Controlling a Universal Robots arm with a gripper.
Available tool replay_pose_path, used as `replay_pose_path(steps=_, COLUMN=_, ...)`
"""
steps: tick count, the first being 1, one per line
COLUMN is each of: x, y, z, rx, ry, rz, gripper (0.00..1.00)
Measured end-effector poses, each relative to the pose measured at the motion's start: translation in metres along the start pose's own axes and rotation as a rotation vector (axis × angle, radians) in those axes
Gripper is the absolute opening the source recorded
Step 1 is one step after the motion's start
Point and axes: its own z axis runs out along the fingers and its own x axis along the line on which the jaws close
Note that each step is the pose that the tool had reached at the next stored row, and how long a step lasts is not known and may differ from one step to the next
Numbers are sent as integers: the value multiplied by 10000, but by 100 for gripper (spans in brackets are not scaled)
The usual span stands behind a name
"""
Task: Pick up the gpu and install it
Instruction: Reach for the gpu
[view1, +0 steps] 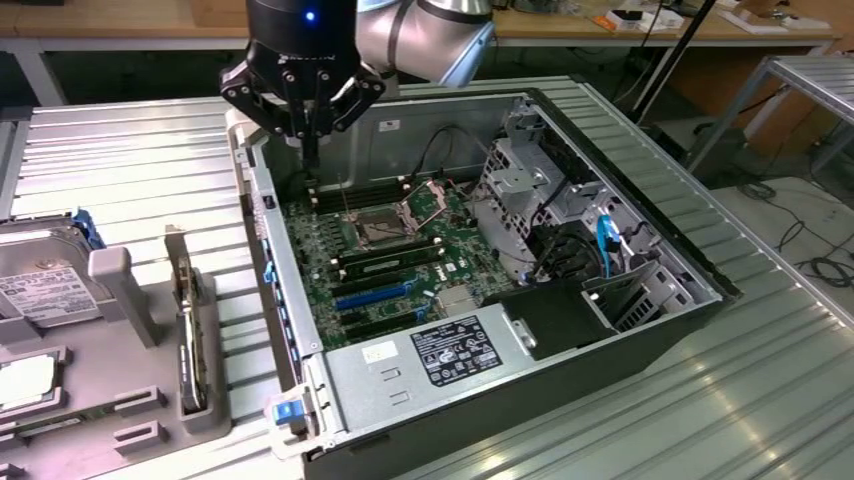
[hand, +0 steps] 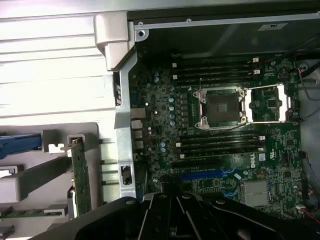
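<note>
The gpu (view1: 191, 335) stands on edge in a slot of the grey holder (view1: 123, 290) at the exterior view's left, its silver bracket end pointing up. In the wrist view the gpu (hand: 80, 175) appears as a thin green-edged card beside the case wall. My gripper (view1: 310, 155) hangs over the far left corner of the open computer case (view1: 534, 330), above the motherboard (view1: 387, 245). Its fingers are shut together with nothing between them. The black gripper (hand: 176, 212) also shows in the wrist view, over the board's blue expansion slots (hand: 205, 175). The gripper is well apart from the gpu.
A grey hard drive (view1: 40, 285) with a white label sits in the holder beside the gpu. The case holds a CPU socket (view1: 378, 228), memory slots, a drive cage (view1: 527, 190), a power supply (view1: 454, 350) and loose cables. Everything rests on a ribbed metal table (view1: 120, 160).
</note>
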Motion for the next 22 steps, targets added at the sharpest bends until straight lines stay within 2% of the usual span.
replay_pose_path(steps=8, x=105, y=-29, z=-4, rx=0, ry=0, rz=0, gripper=11)
replay_pose_path(steps=17, x=293, y=-71, z=-10, rx=0, ry=0, rz=0, gripper=11)
replay_pose_path(steps=22, x=352, y=-79, z=-12, rx=0, ry=0, rz=0, gripper=11)
